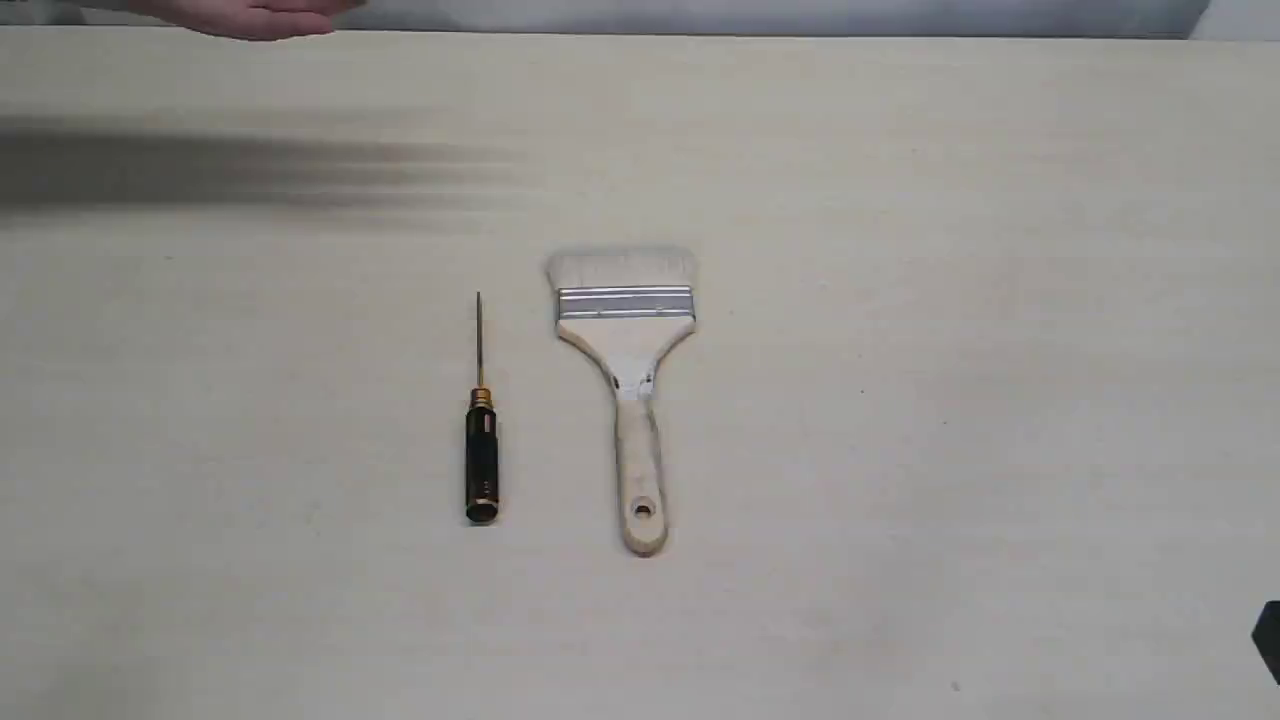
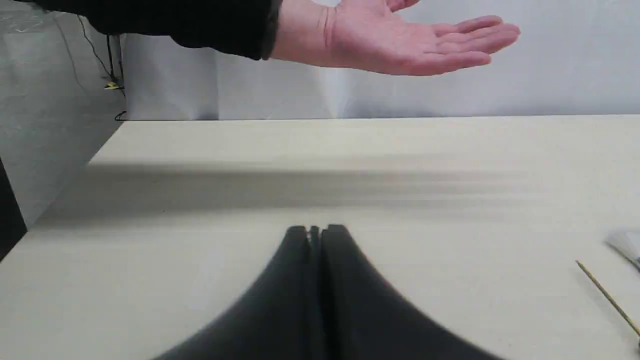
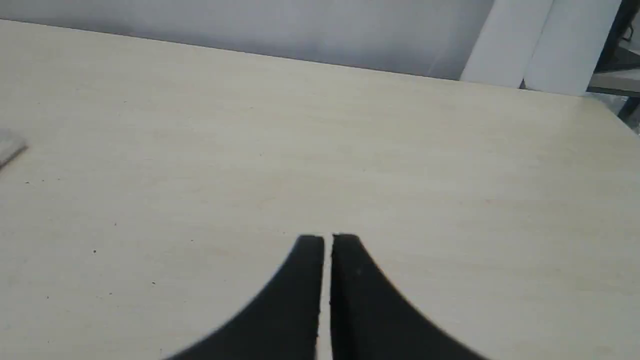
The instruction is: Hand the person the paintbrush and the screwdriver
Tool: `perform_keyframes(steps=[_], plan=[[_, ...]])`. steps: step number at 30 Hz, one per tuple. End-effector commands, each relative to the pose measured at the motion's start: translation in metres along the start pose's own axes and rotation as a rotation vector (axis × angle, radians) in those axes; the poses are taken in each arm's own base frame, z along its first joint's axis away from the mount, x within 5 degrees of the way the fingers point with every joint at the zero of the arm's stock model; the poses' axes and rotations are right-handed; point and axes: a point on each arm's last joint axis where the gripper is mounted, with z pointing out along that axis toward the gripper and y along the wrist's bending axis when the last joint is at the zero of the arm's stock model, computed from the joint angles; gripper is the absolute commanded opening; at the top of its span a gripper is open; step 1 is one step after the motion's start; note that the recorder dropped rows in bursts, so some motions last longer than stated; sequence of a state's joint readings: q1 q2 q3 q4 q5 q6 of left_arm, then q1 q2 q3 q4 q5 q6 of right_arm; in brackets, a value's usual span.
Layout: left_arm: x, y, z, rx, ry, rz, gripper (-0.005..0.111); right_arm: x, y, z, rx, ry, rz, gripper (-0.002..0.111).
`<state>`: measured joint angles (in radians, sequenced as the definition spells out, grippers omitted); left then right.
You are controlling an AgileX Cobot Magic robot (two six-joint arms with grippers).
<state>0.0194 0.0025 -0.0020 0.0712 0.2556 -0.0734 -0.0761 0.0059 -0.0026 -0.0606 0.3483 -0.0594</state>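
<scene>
The paintbrush [image 1: 627,375] lies flat mid-table, pale bristles toward the far edge, wooden handle toward the near edge. Just left of it lies the screwdriver [image 1: 481,440], parallel, thin shaft pointing away; its shaft tip [image 2: 607,296] and a corner of the brush [image 2: 625,245] show at the edge of the left wrist view. The person's hand [image 1: 250,16] hovers palm-up over the far left edge, also seen as an open palm [image 2: 400,42]. My left gripper [image 2: 316,229] is shut, empty, above bare table. My right gripper [image 3: 327,238] is shut and empty; a black part [image 1: 1268,640] shows at the right edge.
The pale wooden table [image 1: 900,200] carries a long dark shadow [image 1: 250,170] under the hand. A grey wall backs the far edge. White panels [image 3: 540,45] and a dark frame stand beyond the table's far right corner.
</scene>
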Motion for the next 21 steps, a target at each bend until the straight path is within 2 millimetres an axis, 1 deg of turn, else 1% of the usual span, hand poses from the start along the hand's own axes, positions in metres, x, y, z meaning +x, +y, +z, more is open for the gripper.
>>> perform_keyframes(steps=[1, 4, 10, 12, 15, 18, 20, 21], plan=[[0.0, -0.001, 0.0, 0.009, -0.008, -0.003, 0.0, 0.0, 0.0, 0.0, 0.004, -0.013, -0.009, 0.004], [0.0, -0.001, 0.0, 0.009, -0.008, -0.003, 0.0, -0.003, -0.001, 0.0, 0.012, -0.047, -0.036, 0.004], [0.0, -0.001, 0.0, 0.01, -0.006, -0.005, 0.0, -0.036, -0.002, -0.008, 0.032, -0.413, -0.021, 0.004], [0.0, -0.001, 0.0, 0.01, -0.004, -0.005, 0.0, -0.043, -0.003, -0.011, 0.037, -0.503, -0.021, 0.004], [0.0, -0.001, 0.0, 0.01, -0.004, -0.005, 0.0, -0.048, -0.003, -0.014, 0.041, -0.567, -0.021, 0.004], [0.0, -0.001, 0.0, 0.01, -0.004, -0.005, 0.0, -0.048, -0.003, -0.015, 0.04, -0.569, -0.017, 0.004], [0.0, -0.001, 0.0, 0.01, -0.004, -0.005, 0.0, -0.05, -0.003, -0.016, 0.021, -0.593, 0.05, 0.004], [0.0, -0.001, 0.0, 0.01, -0.004, -0.005, 0.0, -0.052, -0.003, -0.017, -0.001, -0.615, 0.133, 0.004]])
